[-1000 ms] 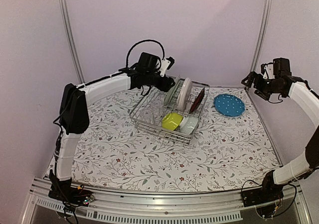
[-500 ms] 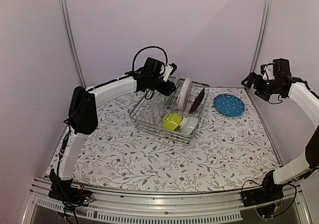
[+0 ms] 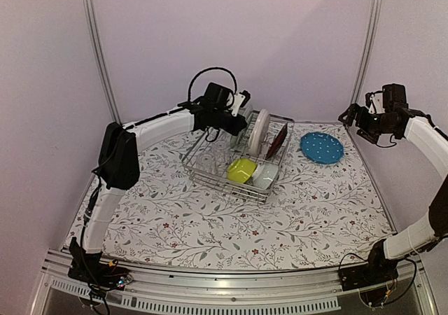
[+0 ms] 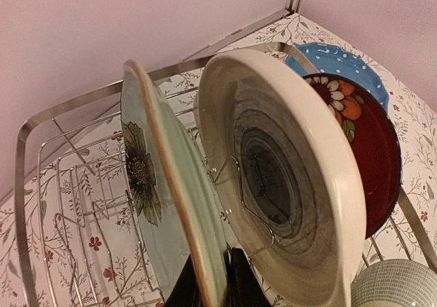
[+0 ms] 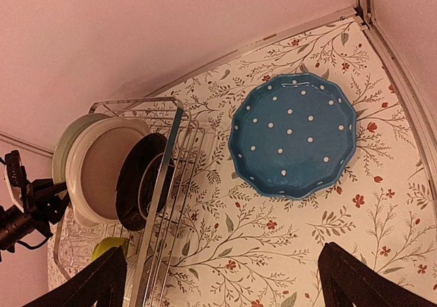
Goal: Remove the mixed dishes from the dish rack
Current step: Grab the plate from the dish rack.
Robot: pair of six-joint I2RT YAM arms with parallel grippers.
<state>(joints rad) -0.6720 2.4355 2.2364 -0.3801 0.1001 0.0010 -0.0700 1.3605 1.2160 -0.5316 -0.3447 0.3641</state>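
The pale green plate (image 4: pixel 171 184), upright at the far end of the dish rack (image 3: pixel 210 169), is clamped by the left fingers (image 4: pixel 242 286), so a straight lift out seems called for; the right fingers (image 5: pixel 92 286) are spread apart.

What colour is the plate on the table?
The plate is blue with white dots; right wrist view.

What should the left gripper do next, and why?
Probably lift the pale green plate straight up. The left gripper looks shut on its rim, and the plate stands on edge in the dish rack, close beside the white plate, so a sideways pull might knock that one.
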